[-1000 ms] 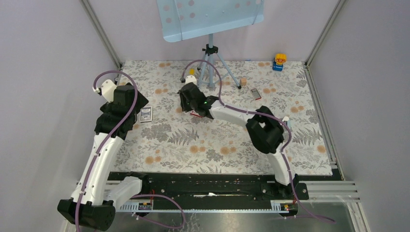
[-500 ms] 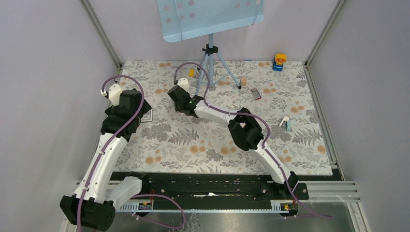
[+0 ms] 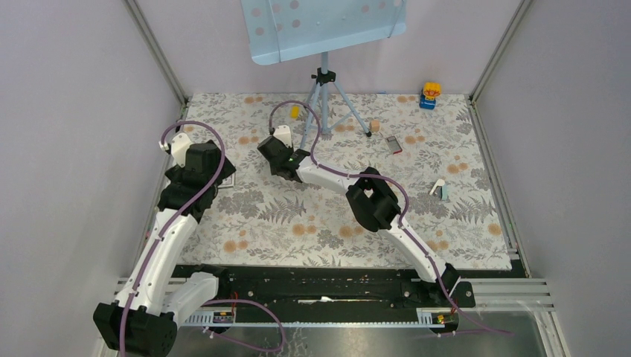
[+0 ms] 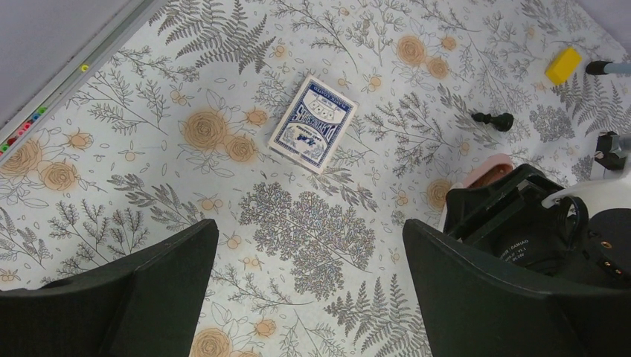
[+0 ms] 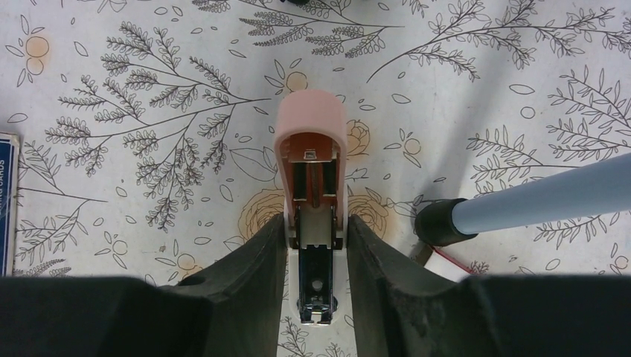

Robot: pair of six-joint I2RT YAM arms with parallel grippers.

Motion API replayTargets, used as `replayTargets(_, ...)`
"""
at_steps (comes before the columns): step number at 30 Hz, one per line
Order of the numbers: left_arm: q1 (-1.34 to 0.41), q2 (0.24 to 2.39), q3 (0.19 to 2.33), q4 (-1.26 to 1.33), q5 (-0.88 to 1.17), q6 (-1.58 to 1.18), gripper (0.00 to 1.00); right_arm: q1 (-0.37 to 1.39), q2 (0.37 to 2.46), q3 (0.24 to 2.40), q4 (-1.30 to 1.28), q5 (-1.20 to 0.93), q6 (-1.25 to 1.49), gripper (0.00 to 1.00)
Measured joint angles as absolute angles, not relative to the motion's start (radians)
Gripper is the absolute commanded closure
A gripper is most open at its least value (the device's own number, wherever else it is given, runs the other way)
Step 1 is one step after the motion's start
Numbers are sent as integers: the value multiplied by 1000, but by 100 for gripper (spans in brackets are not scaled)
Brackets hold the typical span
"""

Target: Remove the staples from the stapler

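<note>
The right gripper (image 5: pixel 316 249) pinched the pinkish-brown plastic stapler (image 5: pixel 312 119) by its rear, rounded end pointing to twelve o'clock, seemingly to steady it with its inside exposed. At its nine o'clock, the left gripper (image 4: pixel 309 297) hovered with fingers spread wide, free to assist

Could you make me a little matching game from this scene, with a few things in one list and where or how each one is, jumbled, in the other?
1 stapler
2 card box
3 left end effector
4 yellow block

a wide open, empty
b beside the tripod foot
c clamped in the right end effector
d blue and white, lying flat

Pairs: 1-c, 2-d, 3-a, 4-b
</note>
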State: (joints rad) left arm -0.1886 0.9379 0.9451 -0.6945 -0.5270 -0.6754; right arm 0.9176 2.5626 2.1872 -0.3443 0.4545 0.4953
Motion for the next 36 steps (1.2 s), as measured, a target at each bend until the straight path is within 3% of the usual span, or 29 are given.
replayTargets(6, -189, 933, 939, -686, -519, -675, 1, 918, 2561, 2162, -311, 451, 492, 32)
replayTargets(9, -189, 923, 938, -686, -519, -678, 1, 918, 2549, 2142, -290, 440, 487, 27)
replayTargets(17, -188, 902, 938, -689, -520, -682, 1, 917, 2395, 1945, -233, 370, 434, 25)
replayTargets(24, -189, 898, 938, -691, -520, -682, 1, 892, 1919, 1505, -100, 303, 338, 24)
replayTargets(30, -188, 900, 938, -690, -509, -685, 1, 699, 1542, 1215, -17, 283, 327, 23)
replayTargets(36, -189, 909, 904, -658, -447, -678, 1, 477, 1484, 1100, -71, 282, 343, 23)
